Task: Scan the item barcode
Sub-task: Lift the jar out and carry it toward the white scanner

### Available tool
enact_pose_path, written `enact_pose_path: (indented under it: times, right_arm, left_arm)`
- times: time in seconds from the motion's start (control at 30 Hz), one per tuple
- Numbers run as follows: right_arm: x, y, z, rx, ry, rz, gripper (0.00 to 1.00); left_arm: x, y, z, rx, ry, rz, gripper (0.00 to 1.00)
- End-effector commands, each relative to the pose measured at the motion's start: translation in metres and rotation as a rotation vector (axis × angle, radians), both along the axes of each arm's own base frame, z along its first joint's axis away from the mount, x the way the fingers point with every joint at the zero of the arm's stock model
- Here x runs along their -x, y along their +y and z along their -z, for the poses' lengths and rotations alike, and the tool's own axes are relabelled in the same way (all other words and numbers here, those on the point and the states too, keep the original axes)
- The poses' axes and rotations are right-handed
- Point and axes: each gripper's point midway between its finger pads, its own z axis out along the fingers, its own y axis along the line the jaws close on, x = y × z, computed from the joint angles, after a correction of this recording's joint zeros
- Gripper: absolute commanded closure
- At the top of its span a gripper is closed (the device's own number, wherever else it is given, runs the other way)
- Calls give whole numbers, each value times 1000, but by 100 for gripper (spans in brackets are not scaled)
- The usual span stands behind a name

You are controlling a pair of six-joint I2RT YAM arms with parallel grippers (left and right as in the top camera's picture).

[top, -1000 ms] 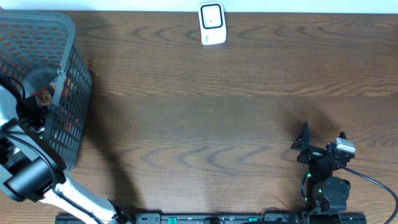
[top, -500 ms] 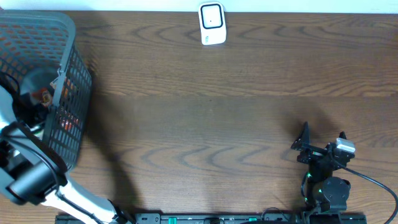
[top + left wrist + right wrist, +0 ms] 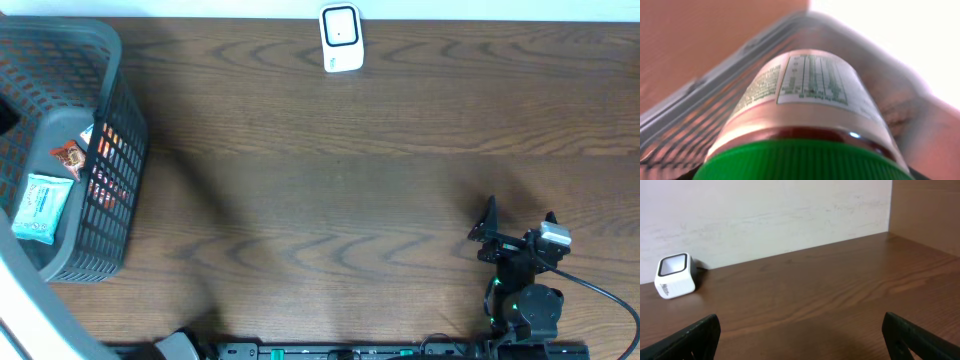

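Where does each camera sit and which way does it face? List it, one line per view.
Overhead: above the table, looking straight down on basket, scanner and the right arm, its tool open.
Left wrist: tight on a green-capped bottle, basket mesh behind; none of the robot shows.
Right wrist: low over the table, facing the back wall and scanner; its fingertips at the bottom corners.
Shared: overhead and right wrist both show the scanner; overhead and left wrist the basket.

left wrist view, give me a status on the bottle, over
Left end effector appears closed on green-capped bottle, fingers out of shot. Right end effector open, parked. Barcode scanner at far edge, nothing between.
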Motion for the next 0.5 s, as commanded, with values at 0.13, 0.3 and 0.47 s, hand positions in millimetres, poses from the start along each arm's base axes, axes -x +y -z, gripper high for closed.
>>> enact_pose_path:
  times: [0.13,0.3,0.47]
  right_arm:
    - [0,-1,1,15,7,4,1]
    - [0,-1,1,15,7,4,1]
    - [0,-1,1,15,7,4,1]
  left_arm:
    - [-29,-167,-34,259,-179,472,34]
    - [-52,-258,44,351,111,625,34]
    - [-66,-334,139,408,446,681,34]
